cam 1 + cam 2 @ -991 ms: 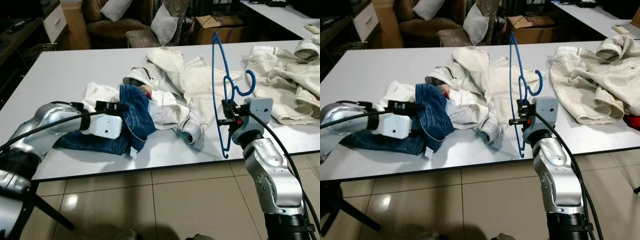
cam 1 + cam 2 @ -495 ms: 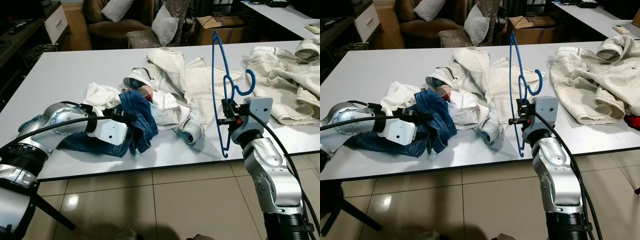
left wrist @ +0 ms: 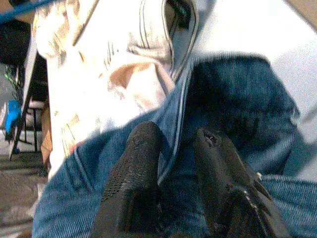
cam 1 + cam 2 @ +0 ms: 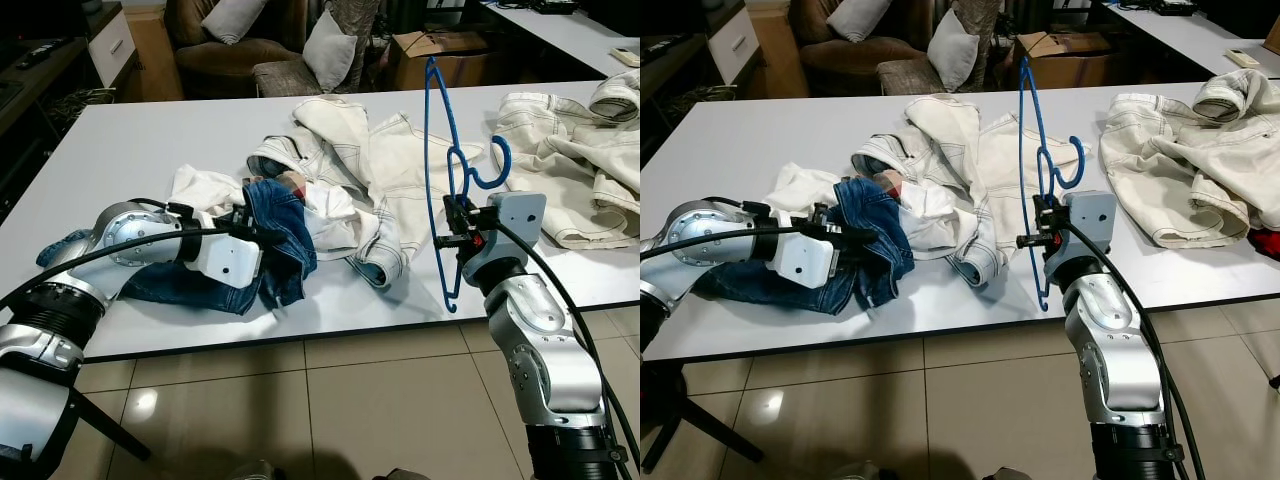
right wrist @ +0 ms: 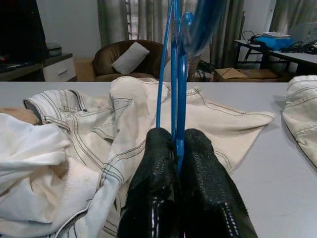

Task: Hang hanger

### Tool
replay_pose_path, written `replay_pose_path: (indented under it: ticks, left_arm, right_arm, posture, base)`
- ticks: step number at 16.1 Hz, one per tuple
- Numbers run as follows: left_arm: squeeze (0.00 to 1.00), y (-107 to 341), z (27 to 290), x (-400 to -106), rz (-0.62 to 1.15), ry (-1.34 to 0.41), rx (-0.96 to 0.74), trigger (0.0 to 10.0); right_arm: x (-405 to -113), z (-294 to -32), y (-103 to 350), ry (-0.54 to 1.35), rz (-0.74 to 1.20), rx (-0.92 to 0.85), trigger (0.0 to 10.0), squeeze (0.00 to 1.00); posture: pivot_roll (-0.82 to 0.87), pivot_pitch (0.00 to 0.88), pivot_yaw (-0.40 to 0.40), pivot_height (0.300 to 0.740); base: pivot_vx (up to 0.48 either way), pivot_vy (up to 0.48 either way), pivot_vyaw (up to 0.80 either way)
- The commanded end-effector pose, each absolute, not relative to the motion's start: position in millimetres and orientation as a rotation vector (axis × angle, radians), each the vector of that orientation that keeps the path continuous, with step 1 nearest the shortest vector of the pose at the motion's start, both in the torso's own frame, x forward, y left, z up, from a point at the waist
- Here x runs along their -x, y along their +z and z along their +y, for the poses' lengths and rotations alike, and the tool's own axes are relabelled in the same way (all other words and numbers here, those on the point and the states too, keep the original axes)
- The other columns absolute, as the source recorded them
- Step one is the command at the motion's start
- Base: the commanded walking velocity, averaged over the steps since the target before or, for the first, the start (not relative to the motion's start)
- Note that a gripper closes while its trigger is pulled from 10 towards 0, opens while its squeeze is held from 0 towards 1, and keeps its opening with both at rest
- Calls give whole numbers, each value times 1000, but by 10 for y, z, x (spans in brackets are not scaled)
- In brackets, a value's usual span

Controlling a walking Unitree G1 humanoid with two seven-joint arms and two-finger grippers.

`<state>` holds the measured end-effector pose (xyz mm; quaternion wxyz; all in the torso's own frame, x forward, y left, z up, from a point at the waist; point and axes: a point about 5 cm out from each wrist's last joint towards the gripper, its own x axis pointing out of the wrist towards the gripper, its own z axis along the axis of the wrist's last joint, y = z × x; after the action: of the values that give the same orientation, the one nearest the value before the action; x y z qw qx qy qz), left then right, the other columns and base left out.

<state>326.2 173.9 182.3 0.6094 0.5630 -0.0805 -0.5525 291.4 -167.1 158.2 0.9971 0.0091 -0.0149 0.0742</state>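
Left eye view: at the left of the white bench (image 4: 130, 150), the left pincer (image 4: 262, 235) is pressed into a bunched pair of jeans (image 4: 275, 225). The left wrist view shows its two fingers (image 3: 133, 168) apart with loose denim between them. Just beyond the jeans lies a heap of cream clothes (image 4: 370, 160), touching them and spreading toward the middle of the bench. Right of the heap, near the front edge, the right pincer (image 4: 458, 222) holds a blue hanger (image 4: 437, 180) upright, hook pointing right, its lower end just short of the bench edge. In the right wrist view the fingers (image 5: 156, 163) are clamped tight on the hanger's wire. At the far right lies another cream garment (image 4: 570, 160), well apart from the heap.
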Motion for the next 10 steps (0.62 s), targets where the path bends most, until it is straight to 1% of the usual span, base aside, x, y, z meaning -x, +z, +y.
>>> replay_pose_path:
  ticks: [1,4,10]
  left_arm:
    - [0,1946,1713,-3269,-245,-1270,-1297,0]
    - [0,1962,1692,-3248,-264,-1285,-1275,0]
    - [0,1859,1703,-3298,-186,-1276,-1312,0]
  right_arm:
    - [-2948,-1655,1610,153,-42,-17,10000,0]
    - [-2951,-1641,1610,157,-43,-16,10000,0]
    - [-2957,-1648,1616,155,-47,-16,10000,0]
  posture:
    - [-31,0,52,740]
    - [-30,0,50,740]
    - [-31,0,52,740]
  base:
    - [0,0,0]
    - [0,0,0]
    - [0,0,0]
